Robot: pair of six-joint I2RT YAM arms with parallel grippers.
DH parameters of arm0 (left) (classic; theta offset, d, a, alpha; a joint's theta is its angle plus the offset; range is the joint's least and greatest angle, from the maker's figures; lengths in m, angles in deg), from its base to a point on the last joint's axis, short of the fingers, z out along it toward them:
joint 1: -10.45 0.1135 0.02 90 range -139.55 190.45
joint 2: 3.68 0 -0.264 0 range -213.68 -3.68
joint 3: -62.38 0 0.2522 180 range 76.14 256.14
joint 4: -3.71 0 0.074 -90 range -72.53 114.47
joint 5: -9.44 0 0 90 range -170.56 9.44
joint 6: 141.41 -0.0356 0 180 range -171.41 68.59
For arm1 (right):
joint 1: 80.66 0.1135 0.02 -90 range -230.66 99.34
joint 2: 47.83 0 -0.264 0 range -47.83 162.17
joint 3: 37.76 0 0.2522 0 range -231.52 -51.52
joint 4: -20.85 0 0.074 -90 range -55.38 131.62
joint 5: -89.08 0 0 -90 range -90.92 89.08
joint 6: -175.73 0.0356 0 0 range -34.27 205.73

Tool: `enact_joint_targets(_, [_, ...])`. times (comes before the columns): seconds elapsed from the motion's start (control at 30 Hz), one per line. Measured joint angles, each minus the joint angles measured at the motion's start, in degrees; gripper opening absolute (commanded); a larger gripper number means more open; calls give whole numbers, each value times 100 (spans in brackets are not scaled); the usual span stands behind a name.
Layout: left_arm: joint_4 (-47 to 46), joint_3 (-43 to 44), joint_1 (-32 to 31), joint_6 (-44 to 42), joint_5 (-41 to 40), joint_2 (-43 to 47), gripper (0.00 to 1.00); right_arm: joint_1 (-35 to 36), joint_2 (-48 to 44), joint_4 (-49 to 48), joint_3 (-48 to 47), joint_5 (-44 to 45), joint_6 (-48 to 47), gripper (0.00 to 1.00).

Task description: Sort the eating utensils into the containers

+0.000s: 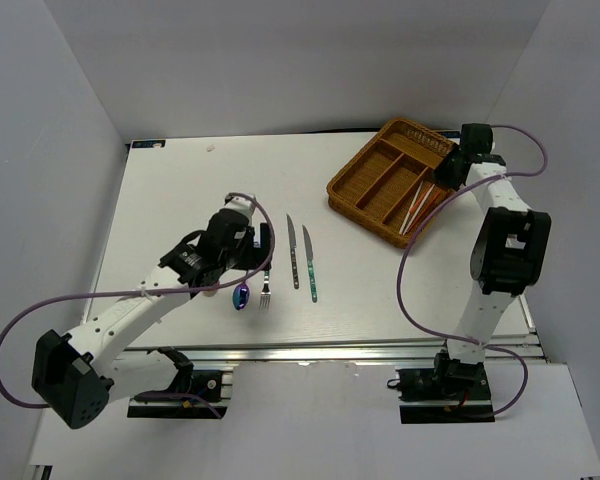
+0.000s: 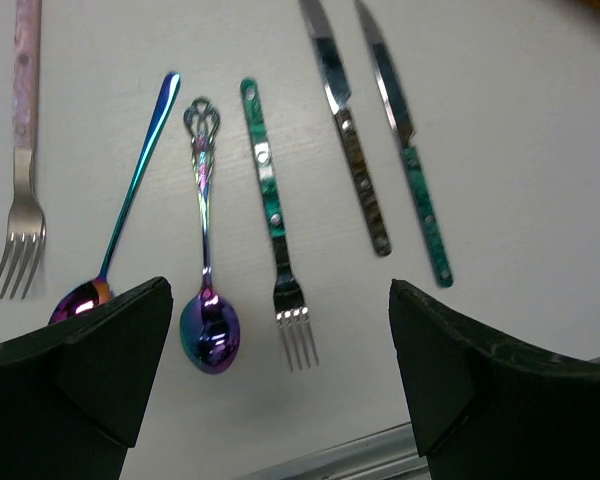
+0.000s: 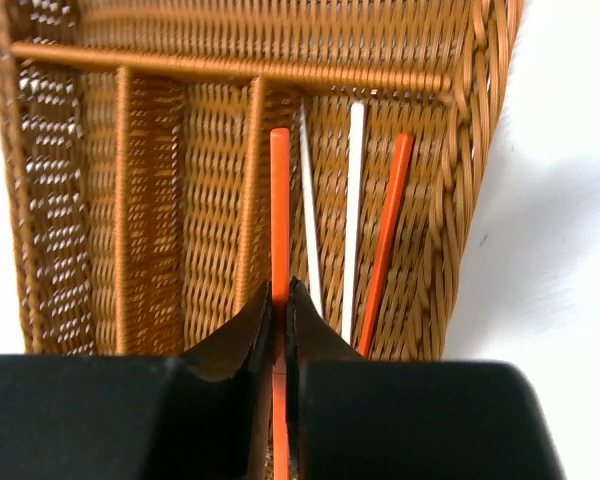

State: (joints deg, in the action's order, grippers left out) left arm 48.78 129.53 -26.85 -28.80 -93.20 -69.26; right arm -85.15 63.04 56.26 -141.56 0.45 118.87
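The brown wicker tray [image 1: 425, 130] stands at the far right. My right gripper [image 3: 280, 300] is shut on a red-orange chopstick [image 3: 279, 200] and holds it over the tray's rightmost compartment, where two pale chopsticks [image 3: 355, 200] and another red-orange one [image 3: 390, 230] lie. My left gripper [image 2: 280, 370] is open and empty above a row of utensils on the table: a pink-handled fork [image 2: 25, 150], a slim iridescent spoon [image 2: 130, 190], an ornate iridescent spoon [image 2: 208, 250], a teal fork [image 2: 275, 230] and two knives [image 2: 350, 130] [image 2: 410, 150]. In the top view it [image 1: 258, 255] hovers just left of the knives [image 1: 293, 250].
The tray's other compartments [image 3: 150, 200] show only wicker. The table's metal front edge [image 2: 360, 455] lies just below the utensil row. White walls enclose the table on three sides.
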Motion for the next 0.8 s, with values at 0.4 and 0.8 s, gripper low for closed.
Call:
enact_joint_targets(0.4, [63, -468, 0, -74, -260, 151, 98, -20, -55, 271, 376, -372, -66, 68])
enact_joint_targets(0.8, [339, -466, -2, 299, -2070, 844, 98, 2481, -1912, 184, 1147, 599, -739, 89])
